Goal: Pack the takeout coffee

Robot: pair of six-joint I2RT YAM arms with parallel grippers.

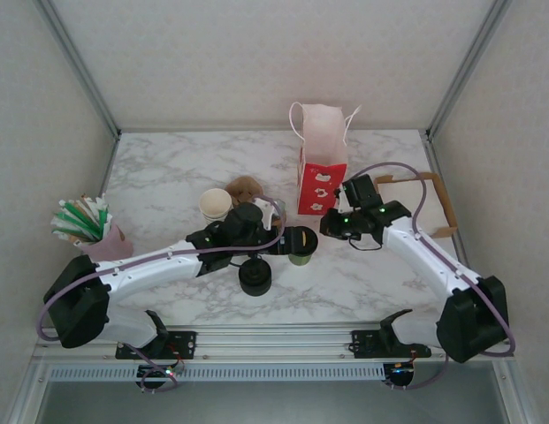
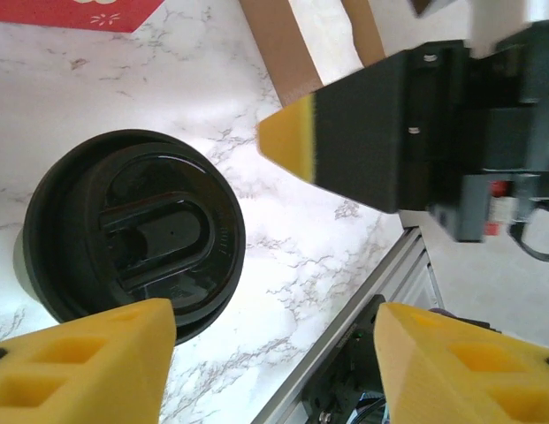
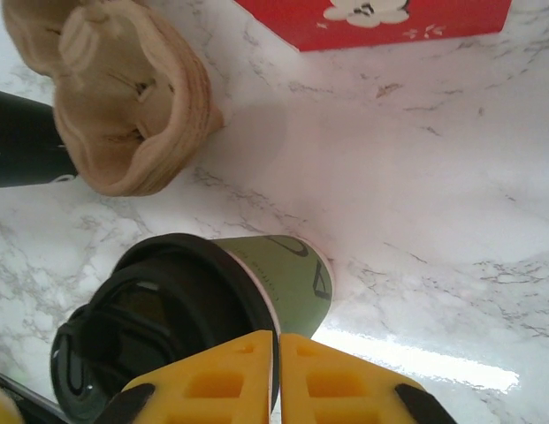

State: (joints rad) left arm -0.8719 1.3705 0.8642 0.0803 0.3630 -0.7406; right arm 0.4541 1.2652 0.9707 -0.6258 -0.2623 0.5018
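One lidded coffee cup point(image 1: 301, 246) stands upright on the marble bench point(image 1: 168, 168), in front of the red paper bag point(image 1: 321, 181). My left end effector point(image 2: 272, 322) hangs close above it, fingers spread, grasping nothing. My right end effector point(image 3: 276, 375) is clenched empty, pads together, just beside the cup's wall. A stack of black lids point(image 1: 255, 276) sits nearby.

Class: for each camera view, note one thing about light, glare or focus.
Top external: even, soft light, with only faint shadows on the marble table. Left wrist: the marble beside the takeout coffee is in focus, its grey veins clear. Right wrist: a bright glare strip lies on the marble beside the cup's base, and a soft grey shadow falls above the cup.
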